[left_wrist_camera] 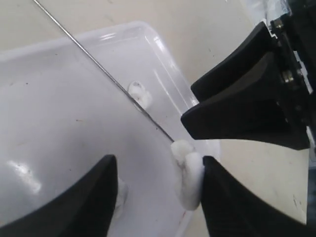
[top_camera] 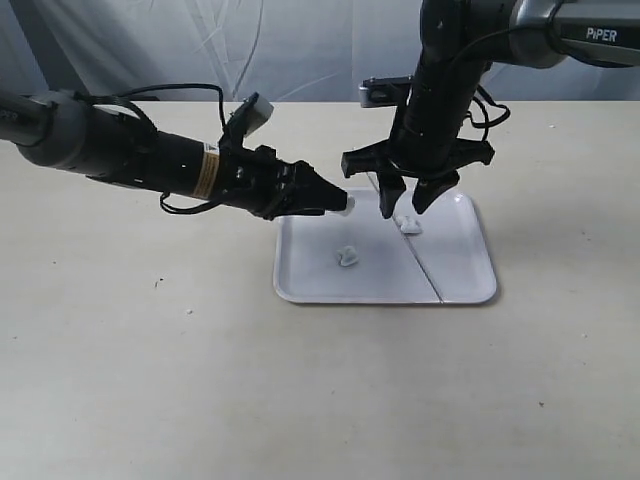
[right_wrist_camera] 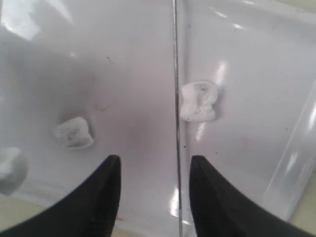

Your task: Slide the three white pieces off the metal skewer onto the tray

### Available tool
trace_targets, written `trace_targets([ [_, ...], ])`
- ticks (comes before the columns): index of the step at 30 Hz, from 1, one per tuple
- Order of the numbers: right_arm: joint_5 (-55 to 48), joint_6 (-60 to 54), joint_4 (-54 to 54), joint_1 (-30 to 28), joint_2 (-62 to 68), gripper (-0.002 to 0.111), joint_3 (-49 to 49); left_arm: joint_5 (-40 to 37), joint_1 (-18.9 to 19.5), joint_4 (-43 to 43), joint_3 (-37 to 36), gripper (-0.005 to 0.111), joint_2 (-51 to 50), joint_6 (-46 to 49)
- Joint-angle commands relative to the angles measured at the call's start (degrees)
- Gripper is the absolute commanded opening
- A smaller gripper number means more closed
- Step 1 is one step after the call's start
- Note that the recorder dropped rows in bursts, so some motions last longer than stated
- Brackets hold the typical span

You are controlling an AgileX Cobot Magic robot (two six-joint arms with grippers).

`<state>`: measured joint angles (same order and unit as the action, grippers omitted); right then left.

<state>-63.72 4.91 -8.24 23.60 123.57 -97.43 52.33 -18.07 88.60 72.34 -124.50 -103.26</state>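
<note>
Beige tabletop [top_camera: 150, 380] fills the foreground, and on it sits the white tray [top_camera: 330, 292] with its low rim. Across the tray's right half lies the thin metal skewer [top_camera: 425, 270], slanting from the near rim toward the far edge. The nearest white piece [top_camera: 347, 256] lies alone on the tray floor, well left of the skewer and apart from both grippers. Farther back, the second white piece [top_camera: 408, 222] rests just beside the skewer, directly under the right gripper [top_camera: 405, 212], which points down over the tray. Its fingers [right_wrist_camera: 98, 202] stand wide apart and straddle the skewer without touching it; this piece lies just beyond the fingertips. At about the same depth, the left gripper [top_camera: 345, 203] reaches in level over the tray's far left corner, fingers also spread. The third white piece [left_wrist_camera: 187, 173] sits against the inner face of one finger [left_wrist_camera: 232, 202], at the skewer's visible end, unclamped. Behind hangs a pale curtain [top_camera: 250, 40].
</note>
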Motion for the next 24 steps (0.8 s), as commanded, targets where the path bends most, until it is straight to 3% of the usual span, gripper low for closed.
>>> trace_targets([
  [1,0.5,-0.8,-2.4,-0.2,-0.7,0.043,0.0,1.8,0.2,-1.7,1.2,0.049,-1.6,-1.3],
  [10,-0.6,-1.4,-5.5,-0.2,-1.3,0.043,0.0,-0.8,0.2,-1.5,2.5,0.049,-2.8,-1.2],
  [24,2.2,-1.7,-7.4,-0.2,-1.8,0.043,0.0,1.4,0.2,-2.3,3.2,0.049,-5.2,-1.5],
])
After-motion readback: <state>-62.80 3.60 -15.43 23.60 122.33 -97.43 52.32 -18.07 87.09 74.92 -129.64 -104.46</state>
